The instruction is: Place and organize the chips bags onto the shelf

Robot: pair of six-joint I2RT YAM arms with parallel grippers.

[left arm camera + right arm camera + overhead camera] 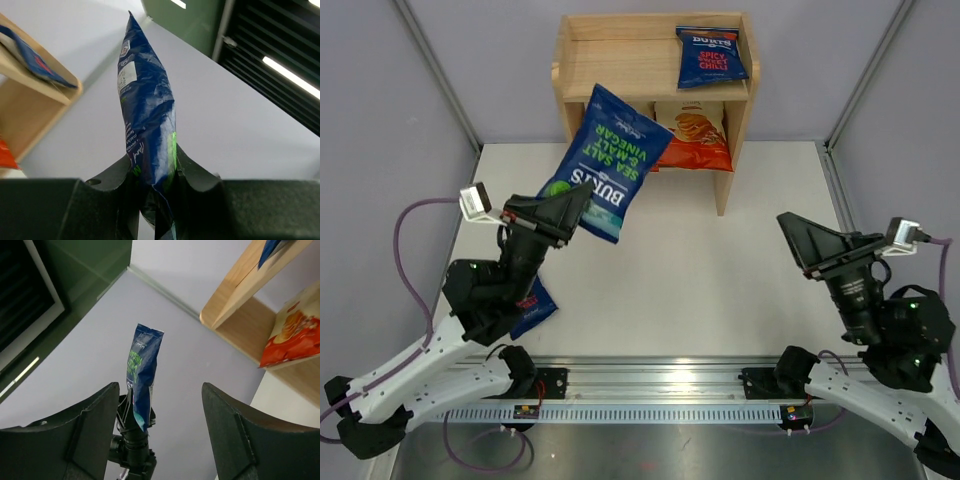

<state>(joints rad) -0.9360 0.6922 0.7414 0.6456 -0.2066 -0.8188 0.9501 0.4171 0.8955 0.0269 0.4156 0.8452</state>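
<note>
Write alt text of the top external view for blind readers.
The left gripper holds a green-labelled Burts bag before a shelf. A red-labelled Burts bag lies on its top tier, a Cassava Chips bag below; the right gripper is open.

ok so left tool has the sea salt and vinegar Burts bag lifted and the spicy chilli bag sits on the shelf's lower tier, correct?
Not quite. The left tool holds the sea salt and vinegar Burts bag lifted, but the spicy chilli bag lies on the top tier of the shelf, not the lower one. The top external view shows it.
</note>
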